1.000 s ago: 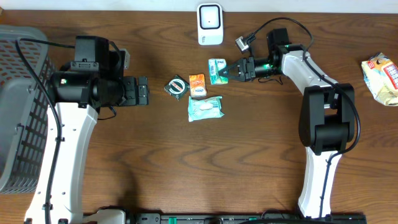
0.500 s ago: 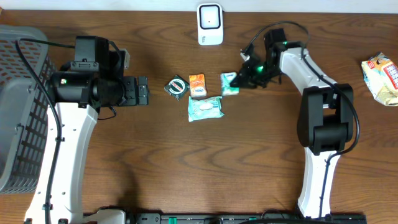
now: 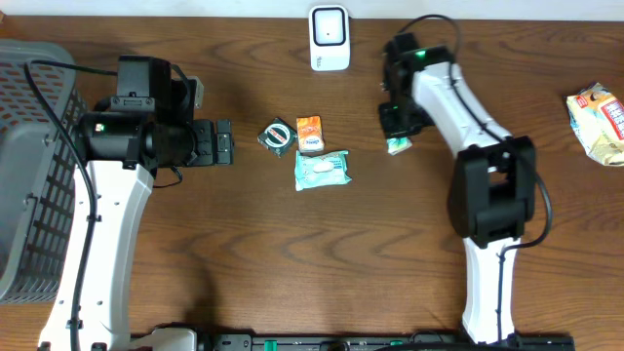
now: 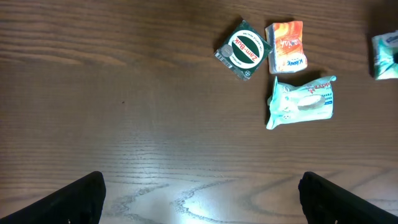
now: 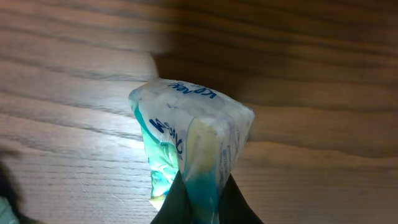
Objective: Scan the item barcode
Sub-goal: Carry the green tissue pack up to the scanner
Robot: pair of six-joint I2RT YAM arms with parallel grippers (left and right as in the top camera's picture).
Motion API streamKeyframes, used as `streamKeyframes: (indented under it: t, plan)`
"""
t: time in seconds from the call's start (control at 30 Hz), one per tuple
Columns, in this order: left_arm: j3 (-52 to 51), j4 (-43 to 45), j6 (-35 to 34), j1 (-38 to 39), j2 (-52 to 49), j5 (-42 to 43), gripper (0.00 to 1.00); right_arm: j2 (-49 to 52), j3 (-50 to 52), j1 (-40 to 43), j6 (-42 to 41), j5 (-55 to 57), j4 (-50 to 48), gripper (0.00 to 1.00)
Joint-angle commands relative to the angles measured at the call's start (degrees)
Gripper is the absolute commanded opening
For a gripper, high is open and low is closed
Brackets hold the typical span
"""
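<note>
wood table [image 3: 292, 263], scanner [image 3: 330, 37], arm [image 3: 450, 95] over probable tissues [image 5: 189, 140]

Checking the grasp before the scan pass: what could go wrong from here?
Right gripper pinches the soft tissue pack by a narrow edge only; it could twist or slip out. No barcode shows on any visible face, so the wrong side may meet the scanner.

Open wood runs across the near half of the table [image 3: 322, 263]. Mid-table, a cluster: green box [image 3: 277, 135], orange pack [image 3: 309, 135], wipes [image 3: 322, 169]. Just right of them, the right arm [image 3: 453, 97] hangs a tissue pack [image 3: 397, 144]. A bare strip lies before the far scanner [image 3: 330, 37]. The basket [image 3: 44, 88] walls the left edge, and a snack bag [image 3: 597, 119] sits far right.
</note>
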State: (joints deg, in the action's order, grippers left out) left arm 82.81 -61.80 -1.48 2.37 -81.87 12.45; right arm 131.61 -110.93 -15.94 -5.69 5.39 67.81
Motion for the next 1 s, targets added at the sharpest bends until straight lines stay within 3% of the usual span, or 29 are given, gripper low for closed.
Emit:
streamKeyframes:
  t: [0.0,0.4,0.63,0.97]
  plan:
    - [-0.2,-0.3,0.1,0.2,-0.1,-0.5,0.98,-0.8,-0.9,-3.3,-0.7,7.6,-1.0,0.01]
    - [-0.2,-0.3,0.1,0.2,-0.1,-0.5,0.98,-0.8,-8.4,-6.4,3.3,9.5,-13.6,0.01]
    - [-0.2,-0.3,0.1,0.2,-0.1,-0.5,0.98,-0.8,-12.4,-7.6,21.8,8.1,-25.9,0.01]
    - [-0.2,-0.3,0.1,0.2,-0.1,-0.5,0.98,-0.2,-12.4,-8.9,30.1,10.7,-44.3,0.01]
